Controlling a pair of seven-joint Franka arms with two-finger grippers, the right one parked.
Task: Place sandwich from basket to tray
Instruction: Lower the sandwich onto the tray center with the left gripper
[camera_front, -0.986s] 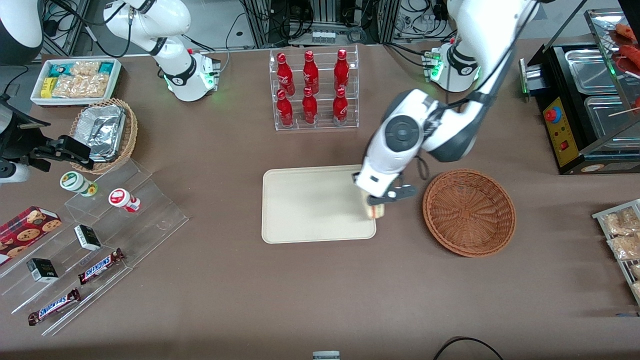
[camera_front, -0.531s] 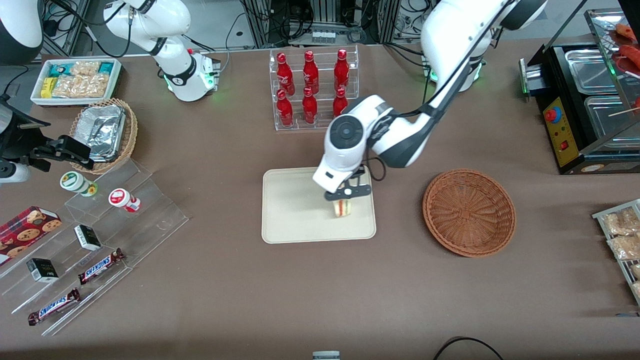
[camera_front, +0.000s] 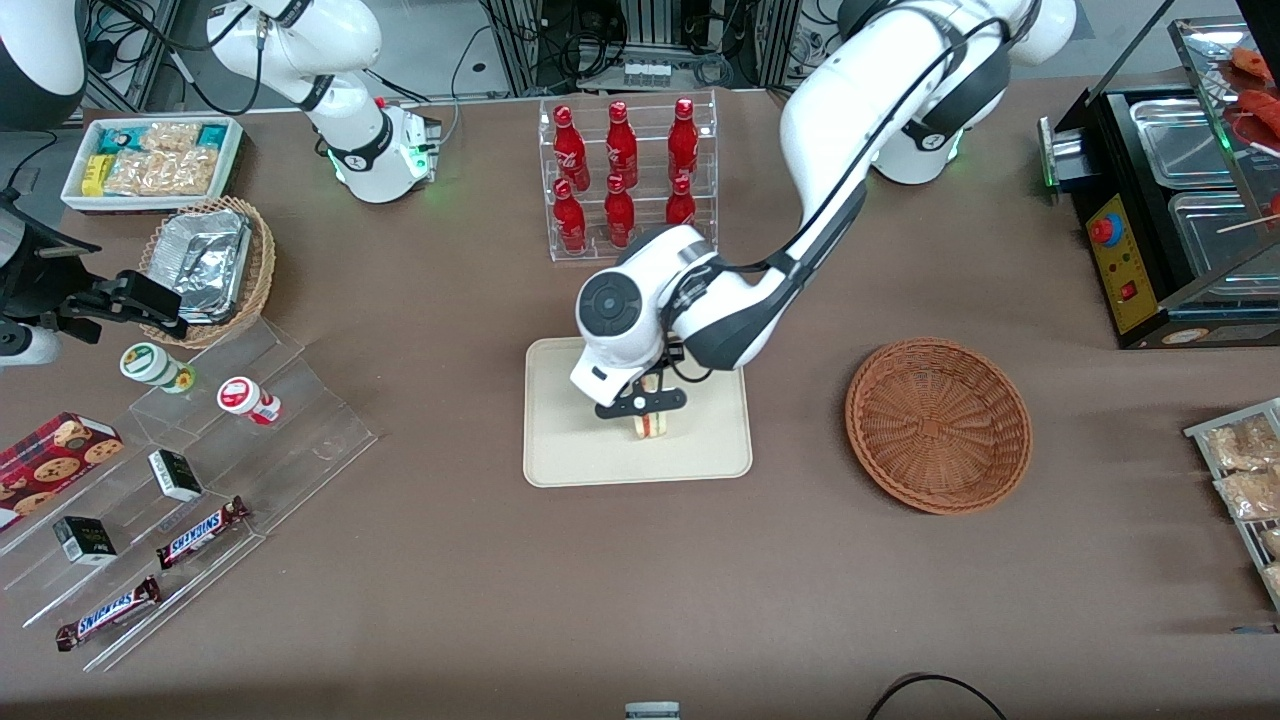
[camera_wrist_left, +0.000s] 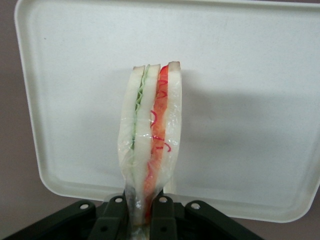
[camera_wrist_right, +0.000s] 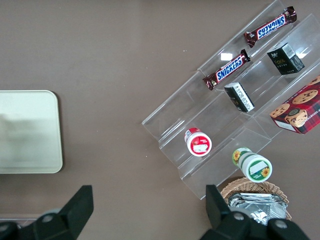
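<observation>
since a second ago the working arm has swung away from the basket (camera_front: 938, 424) and in over the tray (camera_front: 570, 450), carrying the sandwich (camera_front: 650, 424) from the tray's basket-side edge to a spot over its middle.

front view: the gripper (camera_front: 641, 404) hangs above the tray's middle part, nearer the camera than the rack of red bottles (camera_front: 625, 176). the sandwich pokes out just below the black fingers, its striped edge showing. the basket sits well apart, toward the working arm's end of the table, with nothing in it. the arm reaches down from its base in a long bend, the round wrist joint directly above the tray and the hand pointing downward.

left wrist view: the gripper (camera_wrist_left: 141, 212) is clamped on the sandwich (camera_wrist_left: 150, 135), its two fingers (camera_wrist_left: 116, 215) pinching the narrow end. the wedge hangs straight down from the fingers toward the tray (camera_wrist_left: 260, 120), long axis running away from the gripper, bread slices on edge with green and red filling between them. cream tray surface shows all around the wedge, so it is over the tray and inside the rim. whether its free end already touches the tray i cannot tell.

my judgement: the carry is nearly done; what remains is a short lowering and release. held on edge like this, the wedge will likely tip onto a flat side when let go.
</observation>
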